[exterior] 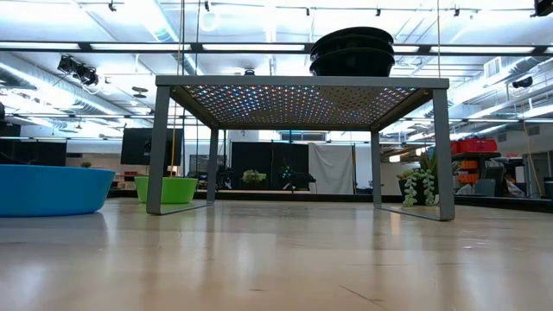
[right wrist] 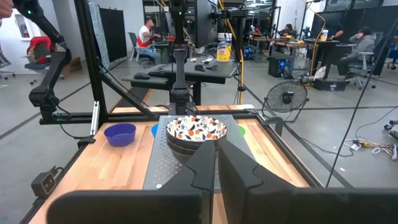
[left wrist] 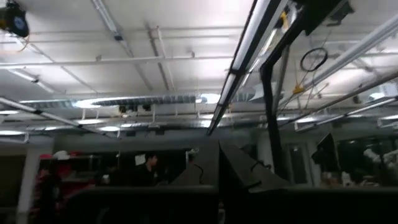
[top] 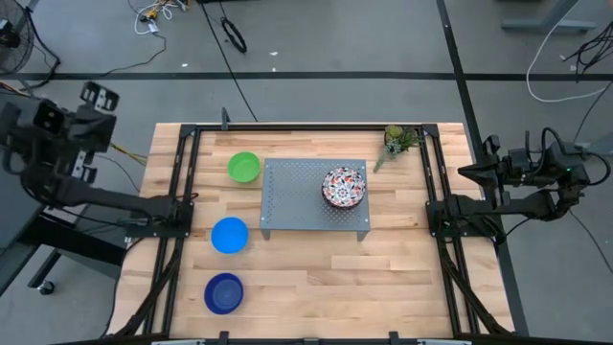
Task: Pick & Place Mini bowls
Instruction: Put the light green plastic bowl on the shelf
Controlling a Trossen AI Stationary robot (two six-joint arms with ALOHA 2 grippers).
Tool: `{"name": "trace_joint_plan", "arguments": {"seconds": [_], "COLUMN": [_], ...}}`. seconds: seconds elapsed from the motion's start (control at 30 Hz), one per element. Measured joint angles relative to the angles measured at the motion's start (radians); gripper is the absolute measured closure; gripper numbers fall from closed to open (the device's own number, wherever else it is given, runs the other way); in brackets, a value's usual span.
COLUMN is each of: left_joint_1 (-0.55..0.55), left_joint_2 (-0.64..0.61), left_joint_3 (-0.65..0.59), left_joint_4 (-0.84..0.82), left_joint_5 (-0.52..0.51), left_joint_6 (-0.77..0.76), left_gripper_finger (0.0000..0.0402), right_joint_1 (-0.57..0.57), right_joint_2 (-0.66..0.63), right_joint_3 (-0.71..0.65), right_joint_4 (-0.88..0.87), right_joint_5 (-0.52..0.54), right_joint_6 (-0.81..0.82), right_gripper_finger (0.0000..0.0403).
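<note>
Three white floral bowls (top: pixel 344 186) sit stacked on the right part of the grey perforated stand (top: pixel 297 206); the low view shows the stack (exterior: pixel 352 50) on the stand's top. The green bowl (top: pixel 243 167), light blue bowl (top: pixel 229 235) and dark blue bowl (top: pixel 223 293) rest on the table left of the stand. My left gripper (left wrist: pixel 217 171) is shut, off the table's left side, pointing up at the ceiling. My right gripper (right wrist: pixel 216 165) is shut at the table's right edge, facing the floral bowls (right wrist: pixel 196 129).
A small potted plant (top: pixel 397 142) stands by the stand's far right corner. Black frame rails (top: pixel 182 192) run along both sides of the table. Bare wood (top: pixel 335 287) lies near of the stand. People sit at desks in the room beyond.
</note>
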Motion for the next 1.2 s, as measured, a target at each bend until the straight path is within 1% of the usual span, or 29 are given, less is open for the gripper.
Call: {"name": "trace_joint_plan", "arguments": {"seconds": [0.1, 0.23, 0.43, 0.6, 0.73, 1.13, 1.2], "left_joint_1": [0.0, 0.0, 0.0, 0.0, 0.001, 0.001, 0.001], "left_joint_2": [0.061, 0.135, 0.23, 0.292, 0.325, 0.379, 0.387], "left_joint_3": [0.107, 0.228, 0.323, 0.34, 0.34, 0.34, 0.34], "left_joint_4": [-0.113, -0.238, -0.396, -0.49, -0.527, -0.654, -0.676], "left_joint_5": [-0.05, -0.092, -0.124, -0.174, -0.208, -0.267, -0.289], "left_joint_6": [0.012, 0.014, 0.013, 0.013, 0.013, -0.038, -0.049], "left_gripper_finger": [0.0401, 0.0401, 0.0401, 0.0401, 0.0401, 0.0401, 0.0401], "right_joint_1": [0.0, 0.0, 0.0, 0.0, 0.0, 0.0, 0.0], "right_joint_2": [0.0, 0.0, 0.0, 0.0, 0.0, 0.0, 0.0], "right_joint_3": [0.0, 0.0, 0.0, 0.0, 0.0, 0.0, 0.0], "right_joint_4": [0.0, 0.0, 0.0, -0.001, 0.0, 0.0, 0.0], "right_joint_5": [0.0, 0.0, 0.0, 0.0, 0.0, 0.0, 0.0], "right_joint_6": [0.0, 0.0, 0.0, 0.0, 0.0, 0.0, 0.0], "right_gripper_finger": [0.038, 0.038, 0.038, 0.038, 0.038, 0.038, 0.038]}}
